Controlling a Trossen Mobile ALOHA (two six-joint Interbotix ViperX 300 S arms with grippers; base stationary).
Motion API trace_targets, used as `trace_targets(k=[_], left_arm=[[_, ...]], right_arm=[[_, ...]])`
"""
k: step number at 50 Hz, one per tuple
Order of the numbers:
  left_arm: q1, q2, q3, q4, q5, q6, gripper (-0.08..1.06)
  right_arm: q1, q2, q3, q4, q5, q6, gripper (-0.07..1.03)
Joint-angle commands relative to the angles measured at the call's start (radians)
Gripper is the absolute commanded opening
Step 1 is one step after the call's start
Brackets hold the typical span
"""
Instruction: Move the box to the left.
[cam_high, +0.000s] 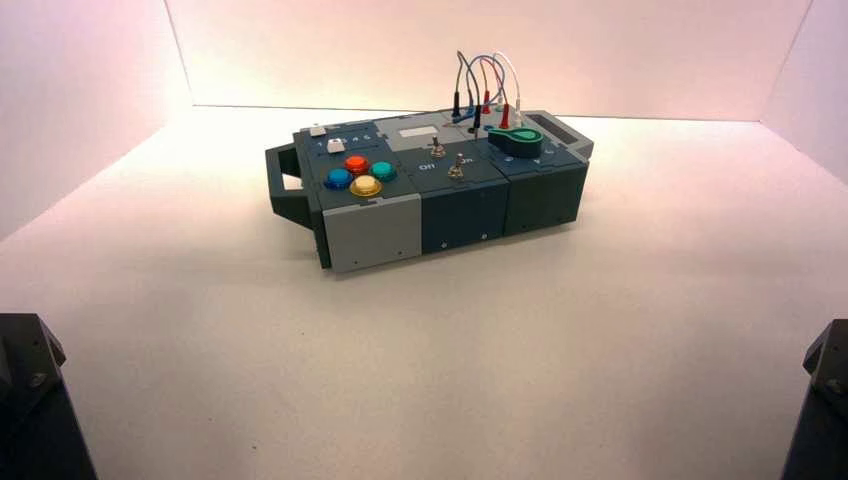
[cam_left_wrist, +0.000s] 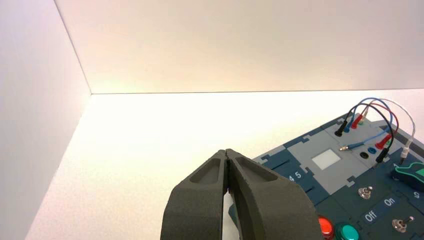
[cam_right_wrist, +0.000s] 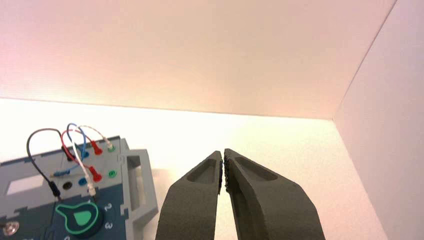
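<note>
Matt plastic box (cam_high: 440, 190); glossy buttons (cam_high: 360, 174)

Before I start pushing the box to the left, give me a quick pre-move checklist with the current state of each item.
1. Box free of both arms: ok, neither gripper touches it in the high view.
2. Left gripper shut: ok, fingertips meet.
3. Right gripper shut, suited to pushing: ok, fingertips all but meet.
4. Right end of the box reachable: ok, the right handle lies bare beside the right gripper.
5. Looped wires clear of the push path: ok, they stand on top, though close to that end.
6. Table left of the box free: ok in the high view.
</note>
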Motion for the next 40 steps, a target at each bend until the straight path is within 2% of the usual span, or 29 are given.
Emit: trace_targets(k=[1,8,13,17,28,31,33,40], left_arm=[[0.003,0.003,-0.011,0.002,-0.006,0.002,-0.03],[0.003,0.006,-0.006,0.006,-0.006,0.006,-0.03],[0.003,0.012,-0.005,0.012,-0.006,0.028,-0.03],[0.0,0.014,-0.005,0.014,-0.006,0.032,-0.03],[-0.017,0.041,-0.02,0.009,0.006,0.014,-0.03],[-0.025,0.049,-0.038,0.008,0.048,0.003,-0.03],[-0.028,0.049,-0.06,0.006,0.106,-0.011,-0.03],[-0.034,0.04,-0.138,-0.002,0.331,-0.054,-0.03]], right_arm=[[-0.002,-0.003,-0.021,0.003,0.002,0.003,0.03],[0.0,-0.003,-0.021,0.003,0.003,0.003,0.03],[-0.002,-0.002,-0.021,0.003,0.002,0.003,0.03],[0.0,-0.002,-0.021,0.003,0.005,0.003,0.03],[0.009,0.025,-0.029,0.003,0.023,0.003,0.03],[0.02,0.041,-0.044,0.003,0.043,0.003,0.03],[0.025,0.048,-0.057,0.003,0.069,0.003,0.03],[0.023,0.075,-0.138,0.0,0.235,0.003,0.03]])
